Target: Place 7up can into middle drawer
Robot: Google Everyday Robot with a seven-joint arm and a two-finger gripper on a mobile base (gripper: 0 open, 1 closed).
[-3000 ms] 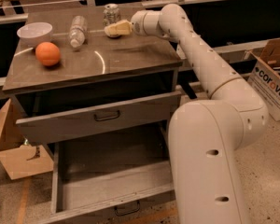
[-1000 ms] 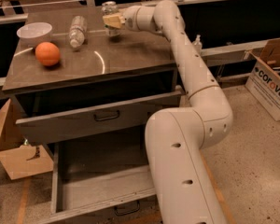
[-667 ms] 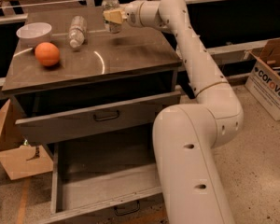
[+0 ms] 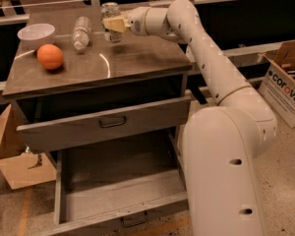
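Observation:
The 7up can [image 4: 109,10], silver with a pale top, is held in my gripper above the back of the cabinet top [image 4: 137,58], near its middle. My gripper [image 4: 113,24] reaches in from the right and sits right at the can, covering its middle from the front. The can's lower part shows below it. The middle drawer [image 4: 113,216] is pulled far out at the bottom of the cabinet. It has a long flat tray with nothing in it, a low front panel and a small dark loop handle [image 4: 134,220].
An orange [image 4: 50,57], a lying clear plastic bottle [image 4: 80,31] and a white bowl [image 4: 36,32] sit left of the can. The upper drawer [image 4: 108,123], with a taller front, is slightly out. Cardboard boxes stand at right [image 4: 287,82] and lower left [image 4: 10,156].
My gripper has moved left and slightly up from beside the can to right at it. The can sits a little further left than before.

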